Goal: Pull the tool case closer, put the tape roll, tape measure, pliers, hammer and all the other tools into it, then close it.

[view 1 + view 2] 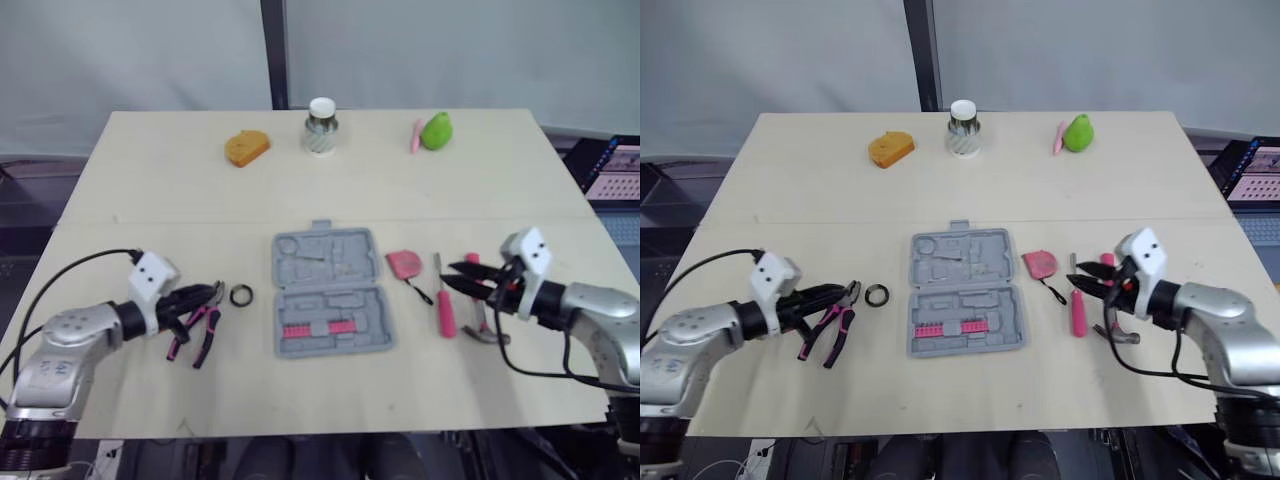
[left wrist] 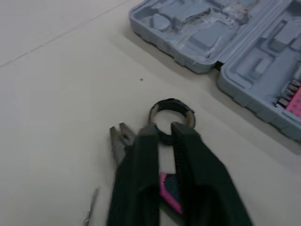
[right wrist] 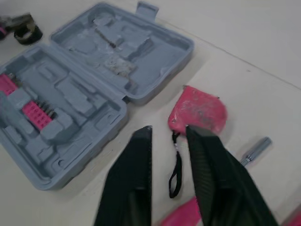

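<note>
Grey moulded plastic, the tool case [image 1: 330, 293] lies open and flat on the pale wooden table [image 1: 160, 180], its lid half on the far side and a pink strip of bits in the near half.

Just left of the case sits the small black tape roll [image 1: 241, 296], lying flat and apart from the case wall. Further left of it are the pliers with pink-and-black handles [image 1: 200, 330], jaws pointing toward the roll. The left gripper [image 1: 205, 296] hangs well above the pliers, its black fingers [image 2: 141, 174] parted by a narrow gap and grasping nothing; the tips stop short of the roll.

Right of the case lies the flat pink tape measure [image 3: 197, 110] with its black wrist strap trailing off it. Beyond that is a screwdriver with a pink handle [image 1: 445, 312], lying parallel to the case's side. The right gripper [image 1: 455, 277] hovers over this spot, released, fingers spread and empty, aimed at the tape measure. Under that arm, furthest from the case, rests the hammer with a steel head [image 1: 488, 333].

Far behind the case stand an orange wedge-shaped object [image 1: 246, 147], a jar with a white lid [image 1: 321, 127] and a green pear-shaped object [image 1: 436, 131].
</note>
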`<action>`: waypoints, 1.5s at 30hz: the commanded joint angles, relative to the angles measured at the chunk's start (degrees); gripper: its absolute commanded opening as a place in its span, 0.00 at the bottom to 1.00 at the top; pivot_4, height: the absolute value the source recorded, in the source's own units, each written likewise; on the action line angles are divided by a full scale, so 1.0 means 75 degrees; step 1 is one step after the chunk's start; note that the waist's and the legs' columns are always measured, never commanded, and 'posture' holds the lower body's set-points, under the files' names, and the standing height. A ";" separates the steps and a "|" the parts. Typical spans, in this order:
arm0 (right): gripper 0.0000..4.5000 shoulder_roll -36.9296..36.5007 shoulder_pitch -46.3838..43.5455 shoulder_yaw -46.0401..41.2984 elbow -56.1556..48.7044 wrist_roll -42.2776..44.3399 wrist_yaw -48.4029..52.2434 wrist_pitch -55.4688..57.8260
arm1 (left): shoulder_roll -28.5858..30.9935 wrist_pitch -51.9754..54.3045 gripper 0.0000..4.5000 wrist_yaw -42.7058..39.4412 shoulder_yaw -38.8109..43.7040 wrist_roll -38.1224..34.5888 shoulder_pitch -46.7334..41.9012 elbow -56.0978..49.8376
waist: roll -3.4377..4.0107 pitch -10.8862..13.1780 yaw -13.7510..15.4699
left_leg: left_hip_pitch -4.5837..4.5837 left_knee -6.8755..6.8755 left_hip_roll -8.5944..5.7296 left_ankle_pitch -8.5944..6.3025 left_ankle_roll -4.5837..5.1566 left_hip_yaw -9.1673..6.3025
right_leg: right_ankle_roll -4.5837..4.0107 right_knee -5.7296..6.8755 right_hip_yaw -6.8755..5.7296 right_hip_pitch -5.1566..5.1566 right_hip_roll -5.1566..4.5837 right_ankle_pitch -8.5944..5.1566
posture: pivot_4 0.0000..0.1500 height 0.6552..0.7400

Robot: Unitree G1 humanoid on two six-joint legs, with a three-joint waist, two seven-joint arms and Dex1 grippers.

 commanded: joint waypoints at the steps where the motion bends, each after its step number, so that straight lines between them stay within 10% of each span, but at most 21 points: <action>1: 0.03 0.0233 -0.0223 0.0545 -0.0106 -0.0541 -0.0281 -0.0132 | -0.0357 0.0237 0.00 0.0149 -0.0508 0.0035 -0.0236 -0.0361 | 0.0000 0.0000 -0.0003 | 0.0000 0.0001 0.0000 0.0000 0.0000 0.0000 | 0.0000 0.0001 0.0001 0.0000 0.0000 0.0000 | 1.00 1.00; 21: 0.03 0.1470 -0.1562 0.1918 0.0990 -0.2085 -0.1060 0.0314 | -0.1612 -0.0738 0.00 0.0413 -0.1853 0.1522 -0.2074 0.2424 | 0.0000 0.0000 -0.0048 | -0.0012 0.0012 -0.0006 0.0000 0.0000 -0.0017 | 0.0000 0.0008 -0.0012 -0.0002 0.0002 0.0000 | 1.00 1.00; 45: 0.03 0.2101 -0.1378 0.2115 0.0718 -0.2026 -0.0577 0.0317 | -0.1841 -0.0886 0.00 -0.0014 -0.2061 0.1598 -0.1512 0.2095 | 0.0000 0.0000 -0.0068 | -0.0006 0.0013 -0.0007 0.0000 0.0000 -0.0026 | 0.0000 0.0029 -0.0010 -0.0004 0.0002 0.0000 | 1.00 1.00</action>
